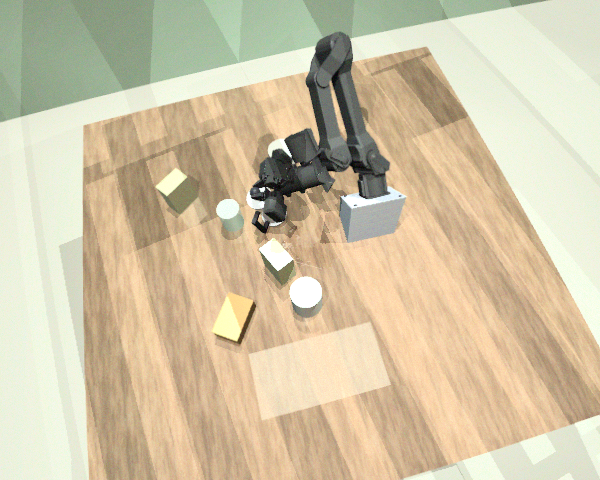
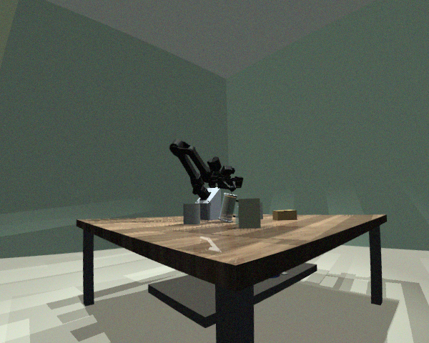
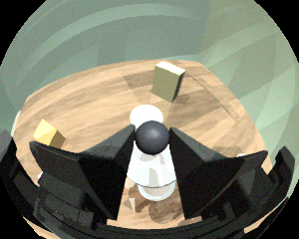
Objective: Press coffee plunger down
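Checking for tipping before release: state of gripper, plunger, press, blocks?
gripper: shut on plunger knob
plunger knob: clamped between the fingers, depth unclear
coffee press: leaning, not upright
orange block: lying flat
tan block: standing upright

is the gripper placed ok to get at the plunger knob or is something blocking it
Probably yes. In the wrist view the dark plunger knob sits right between the gripper fingers with nothing in the way. But the coffee press looks tilted in the exterior view, so further pushing may tip it.

blocks: three [image 1: 177, 189] (one flat, orange [image 1: 233, 316]) | cylinders: two [image 1: 305, 296] | table [image 1: 445, 310]
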You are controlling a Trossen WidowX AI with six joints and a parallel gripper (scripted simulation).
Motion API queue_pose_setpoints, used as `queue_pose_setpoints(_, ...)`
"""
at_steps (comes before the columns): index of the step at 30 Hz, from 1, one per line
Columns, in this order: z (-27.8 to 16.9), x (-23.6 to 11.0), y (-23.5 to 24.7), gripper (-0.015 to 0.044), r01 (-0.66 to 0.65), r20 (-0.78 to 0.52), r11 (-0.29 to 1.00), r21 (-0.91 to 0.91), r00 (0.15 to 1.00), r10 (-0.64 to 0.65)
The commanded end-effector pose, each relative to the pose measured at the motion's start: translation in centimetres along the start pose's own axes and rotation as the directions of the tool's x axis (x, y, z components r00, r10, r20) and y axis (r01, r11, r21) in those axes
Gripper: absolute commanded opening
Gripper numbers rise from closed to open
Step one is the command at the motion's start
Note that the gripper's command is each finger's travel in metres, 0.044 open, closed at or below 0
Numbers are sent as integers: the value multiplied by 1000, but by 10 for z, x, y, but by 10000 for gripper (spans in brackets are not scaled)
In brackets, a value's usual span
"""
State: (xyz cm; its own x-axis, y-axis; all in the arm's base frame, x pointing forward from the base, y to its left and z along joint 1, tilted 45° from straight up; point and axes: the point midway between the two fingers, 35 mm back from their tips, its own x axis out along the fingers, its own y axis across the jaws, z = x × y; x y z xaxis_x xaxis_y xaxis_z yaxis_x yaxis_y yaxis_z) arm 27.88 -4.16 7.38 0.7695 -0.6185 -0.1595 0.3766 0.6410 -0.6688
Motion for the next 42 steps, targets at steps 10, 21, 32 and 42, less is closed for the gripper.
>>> queue_pose_setpoints(10,0,0,0,406,0,-1,1000,-1,1000,0)
queue_pose_setpoints(21,33,3,-2,440,0,70,990,140,997,-10)
queue_pose_setpoints(32,48,-33,-3,440,-25,-8,998,65,1000,26)
queue_pose_setpoints(42,54,-65,-26,440,3,-15,1000,-8,1000,-3)
